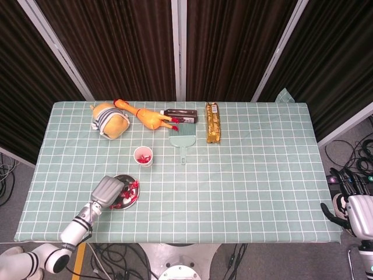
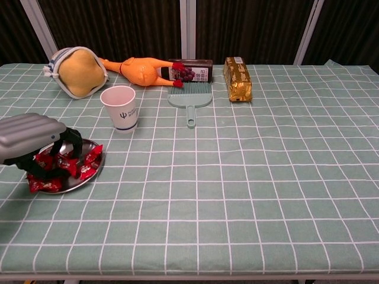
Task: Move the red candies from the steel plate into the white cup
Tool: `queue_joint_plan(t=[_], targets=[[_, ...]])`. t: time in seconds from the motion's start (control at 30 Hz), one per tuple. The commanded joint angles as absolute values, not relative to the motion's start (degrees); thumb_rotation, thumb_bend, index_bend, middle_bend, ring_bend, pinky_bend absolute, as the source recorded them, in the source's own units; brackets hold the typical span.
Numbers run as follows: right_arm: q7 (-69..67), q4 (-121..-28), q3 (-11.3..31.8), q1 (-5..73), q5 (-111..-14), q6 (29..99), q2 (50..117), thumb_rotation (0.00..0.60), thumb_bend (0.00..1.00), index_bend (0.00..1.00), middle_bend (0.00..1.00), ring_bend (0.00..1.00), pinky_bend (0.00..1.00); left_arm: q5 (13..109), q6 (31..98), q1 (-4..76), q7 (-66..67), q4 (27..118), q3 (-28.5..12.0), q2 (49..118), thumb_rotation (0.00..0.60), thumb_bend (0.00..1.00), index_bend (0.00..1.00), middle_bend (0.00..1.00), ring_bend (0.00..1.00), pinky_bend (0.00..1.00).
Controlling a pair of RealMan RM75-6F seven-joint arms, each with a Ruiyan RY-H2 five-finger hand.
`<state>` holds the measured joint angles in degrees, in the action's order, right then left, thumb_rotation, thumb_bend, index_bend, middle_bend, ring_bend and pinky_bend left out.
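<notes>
Low at the frame's left, the robot's grey left hand (image 2: 29, 137) curls its dark fingers (image 2: 66, 145) into red wrapped candies (image 2: 83, 165) on the round steel plate (image 2: 90, 176); whether it grips one cannot be told. Behind stands the white paper cup (image 2: 119, 108).

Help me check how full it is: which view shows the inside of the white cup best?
The head view: it looks down into the white cup, where red candy shows inside. The chest view shows the same cup from the side, only its outer wall, printed logo and rim; its contents are hidden there.
</notes>
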<state>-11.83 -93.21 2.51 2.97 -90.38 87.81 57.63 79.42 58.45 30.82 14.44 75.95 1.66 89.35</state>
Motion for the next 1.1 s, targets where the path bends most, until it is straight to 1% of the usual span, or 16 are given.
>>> queue_joint_plan(t=[0.03, 0.4, 0.5, 0.67, 0.8, 0.93, 1.1], targets=[[-11.8, -93.3, 2.5, 3.0, -90.4, 87.8, 57.6, 0.6, 0.25, 0.0, 0.16, 0.0, 0.1, 80.0, 59.4, 30.4, 14.1, 76.4, 1.5, 88.9, 0.6, 0.45, 0.68, 0.65, 0.59, 0.8], [-12.0, -93.2, 2.5, 3.0, -90.6, 87.9, 57.6, 0.6, 0.25, 0.0, 0.16, 0.0, 0.1, 81.4, 62.6, 29.6, 13.1, 78.6, 0.2, 86.4, 0.6, 0.44, 0.68, 0.66, 0.61, 0.81], [-12.2, -93.1, 2.5, 3.0, -90.6, 88.0, 57.6, 0.6, 0.25, 0.0, 0.16, 0.0, 0.1, 81.4, 63.6, 29.7, 12.6, 79.9, -1.1, 84.9, 0.6, 0.44, 0.68, 0.66, 0.61, 0.81], [-12.5, -92.7, 2.4, 3.0, -90.7, 88.0, 57.7, 0.6, 0.25, 0.0, 0.16, 0.0, 0.1, 80.9, 64.8, 31.2, 12.9, 82.1, -4.8, 82.2, 0.6, 0.44, 0.68, 0.66, 0.61, 0.81], [-12.8, -92.5, 2.5, 3.0, -90.8, 88.1, 57.8, 0.6, 0.25, 0.0, 0.16, 0.0, 0.1, 79.5, 63.4, 33.8, 13.7, 83.0, -8.2, 81.4, 0.6, 0.45, 0.68, 0.66, 0.61, 0.81], [-13.1, -92.2, 2.4, 2.9, -90.8, 88.2, 57.8, 0.6, 0.25, 0.0, 0.16, 0.0, 0.1, 77.1, 60.2, 37.4, 14.4, 82.2, -11.4, 82.1, 0.6, 0.44, 0.68, 0.66, 0.61, 0.81], [-13.3, -91.9, 2.4, 2.9, -90.5, 88.1, 58.0, 0.6, 0.25, 0.0, 0.16, 0.0, 0.1, 74.3, 56.3, 41.2, 15.9, 79.6, -13.3, 84.8, 0.6, 0.44, 0.67, 0.66, 0.61, 0.8]])
